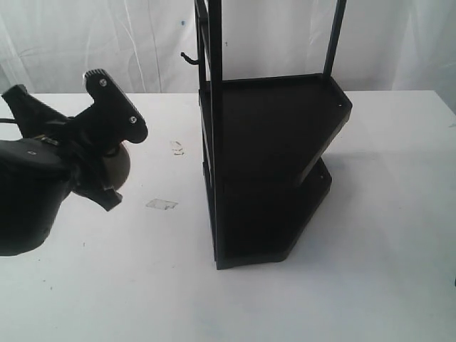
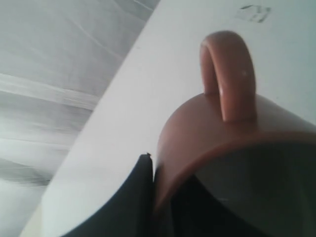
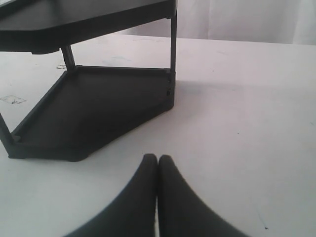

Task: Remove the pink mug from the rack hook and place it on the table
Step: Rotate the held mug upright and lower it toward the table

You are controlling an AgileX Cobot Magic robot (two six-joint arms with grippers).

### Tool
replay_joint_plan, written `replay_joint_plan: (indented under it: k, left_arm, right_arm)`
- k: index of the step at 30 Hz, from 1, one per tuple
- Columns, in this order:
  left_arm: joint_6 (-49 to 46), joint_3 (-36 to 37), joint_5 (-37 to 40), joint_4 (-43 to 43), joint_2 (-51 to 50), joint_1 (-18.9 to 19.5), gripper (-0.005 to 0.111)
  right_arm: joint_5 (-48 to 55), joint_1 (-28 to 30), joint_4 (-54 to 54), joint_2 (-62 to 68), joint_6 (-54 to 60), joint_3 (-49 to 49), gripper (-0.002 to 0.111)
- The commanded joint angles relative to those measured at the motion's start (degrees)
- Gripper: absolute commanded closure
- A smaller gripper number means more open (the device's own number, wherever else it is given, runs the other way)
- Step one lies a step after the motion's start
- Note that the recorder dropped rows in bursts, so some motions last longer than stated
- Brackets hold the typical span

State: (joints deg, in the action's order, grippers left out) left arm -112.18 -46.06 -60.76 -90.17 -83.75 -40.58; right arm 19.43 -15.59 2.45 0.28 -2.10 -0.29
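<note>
Left gripper (image 1: 112, 153) nearest, fingers clamped on wall of pink mug (image 2: 212, 133); mug off rack hook (image 1: 187, 58), left of rack (image 1: 271, 142). Advice: level mug, lower slowly onto table (image 1: 142, 285), then release. Right gripper (image 3: 157, 163) fingers together.

Dusty salmon-pink ceramic mug (image 2: 197, 138) with small loop handle (image 2: 229, 74) and darker rim, tilted, off the hook, well to the left of the rack, short thin black metal hook (image 1: 189, 58) bare, jutting from tall black two-tray metal rack (image 1: 271, 142), upright on wide white table (image 1: 370, 285)
</note>
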Motion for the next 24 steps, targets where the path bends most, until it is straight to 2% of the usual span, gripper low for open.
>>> replay_joint_plan:
  k: [1,11,17,24]
  left_arm:
    - [-8.8,-0.1,-5.5,4.2,0.5,-0.1,0.107]
    - [-8.8,-0.1,1.2,-1.9,0.5,-0.1,0.107]
    - [-8.8,0.0,5.3,-9.8,0.5,-0.1,0.107]
    - [-8.4,4.6,10.2,-7.9,0.5,-0.1,0.107]
  right_arm:
    - [-0.2,0.2,-0.1,-0.3,-0.2,0.3,0.108]
    - [-0.2,0.2,-0.1,-0.3,-0.2,0.3,0.108]
    - [-0.2,0.2,-0.1,-0.3,-0.2,0.3,0.108]
    - [-0.2,0.2,-0.1,-0.3,-0.2,0.3,0.108]
